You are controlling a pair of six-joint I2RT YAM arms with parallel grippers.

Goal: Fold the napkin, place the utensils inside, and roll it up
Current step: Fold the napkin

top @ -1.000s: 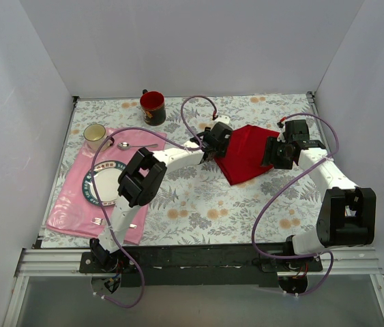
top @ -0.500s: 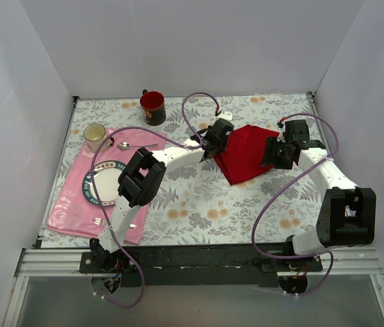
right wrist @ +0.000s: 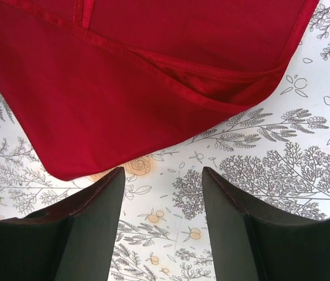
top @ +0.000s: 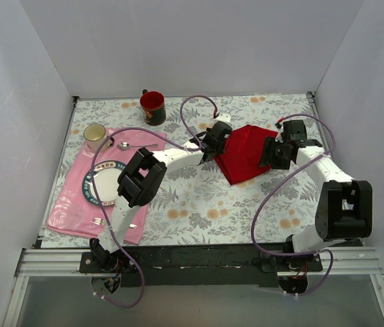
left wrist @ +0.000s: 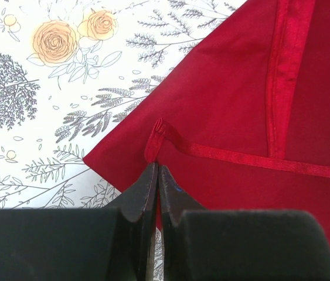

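Observation:
The red napkin (top: 245, 155) lies folded on the flowered tablecloth at centre right, its hems showing. My left gripper (top: 217, 145) is at the napkin's left edge; in the left wrist view its jaws (left wrist: 157, 168) are shut on a pinched bit of the napkin's hem (left wrist: 241, 105). My right gripper (top: 271, 154) is at the napkin's right side. In the right wrist view it (right wrist: 163, 172) is open and empty over bare tablecloth, just short of the napkin's edge (right wrist: 123, 88). No gold utensils are in view.
A pink placemat (top: 69, 211) at the left holds a plate (top: 106, 182), a silver fork (top: 97, 221) and a silver spoon (top: 134, 145). A beige cup (top: 95, 133) and a red mug (top: 153, 107) stand at the back left. White walls enclose the table.
My left gripper closed on the napkin's hem. My right gripper shifted slightly to the left, staying open.

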